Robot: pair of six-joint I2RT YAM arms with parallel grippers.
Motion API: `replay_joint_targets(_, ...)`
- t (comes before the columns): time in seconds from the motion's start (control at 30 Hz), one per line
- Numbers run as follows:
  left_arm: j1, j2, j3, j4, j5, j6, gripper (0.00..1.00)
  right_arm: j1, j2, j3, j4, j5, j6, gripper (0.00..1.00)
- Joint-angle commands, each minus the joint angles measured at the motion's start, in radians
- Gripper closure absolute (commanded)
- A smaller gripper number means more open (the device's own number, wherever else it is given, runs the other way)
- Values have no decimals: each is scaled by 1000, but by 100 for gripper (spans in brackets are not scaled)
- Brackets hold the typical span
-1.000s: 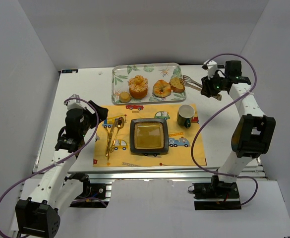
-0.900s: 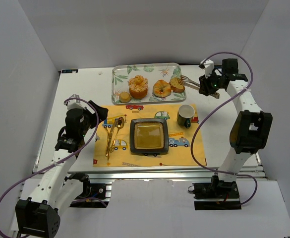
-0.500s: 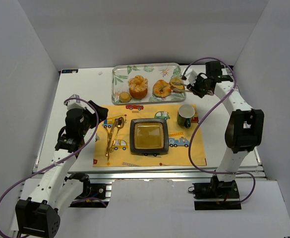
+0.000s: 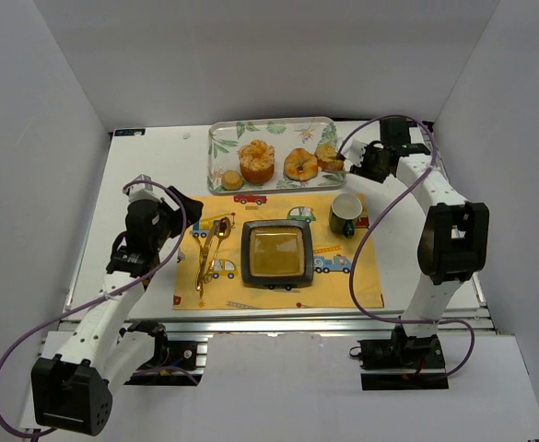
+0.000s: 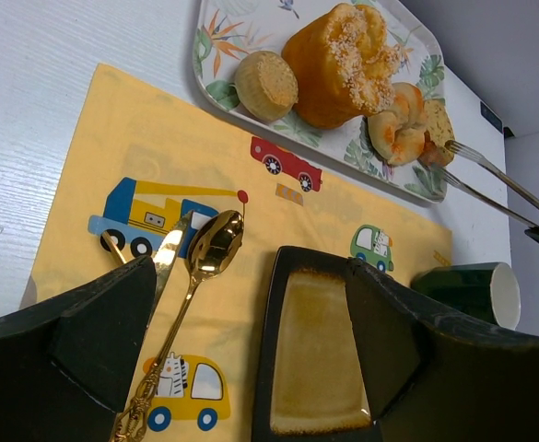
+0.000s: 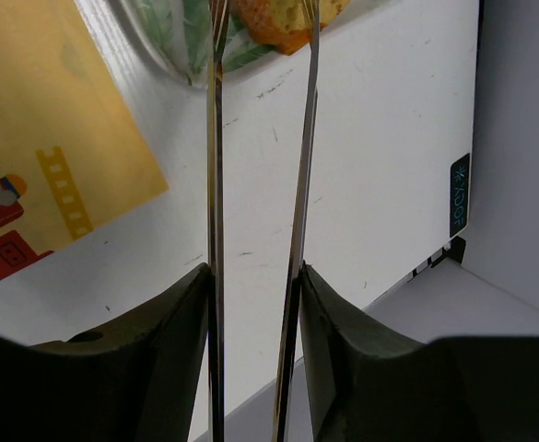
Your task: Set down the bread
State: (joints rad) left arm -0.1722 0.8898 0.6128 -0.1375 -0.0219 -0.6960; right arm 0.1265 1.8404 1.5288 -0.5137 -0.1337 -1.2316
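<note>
Four breads (image 4: 300,164) on tray (image 4: 225,143), tongs (image 6: 215,184) at the rightmost; mug (image 4: 345,214) close by

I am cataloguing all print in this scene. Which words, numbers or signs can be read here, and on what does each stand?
No text reads in full.
Dark sticker on the table: teal characters, too blurred to read.
Placemat, red vehicle print: one mark, maybe "B" or "8", cannot tell.
Corner stickers in the top view: too small.
Tongs, tray, mug: no lettering visible.
</note>
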Motion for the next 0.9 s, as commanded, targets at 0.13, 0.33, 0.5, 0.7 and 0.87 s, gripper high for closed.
replay_joint_targets(0.13, 4, 21, -4, 41, 13, 15, 8, -2, -53, -32, 26, 16, -95, 52)
replay_joint_targets(0.33, 5, 15, -4, 42, 13, 7, 8, -1, -76, -101, 125, 31, -117, 51)
replay_joint_targets(0.5, 5, 0, -5, 27, 8, 6, 8, -1, -82, -139, 168, 37, -135, 51)
replay_joint_targets(0.7, 5, -8, -4, 29, 7, -2, 8, 1, -102, -196, 236, 54, -173, 51)
replay_joint_targets(0.87, 5, -6, 1, 33, 10, -7, 8, 2, -122, -249, 300, 71, -216, 53)
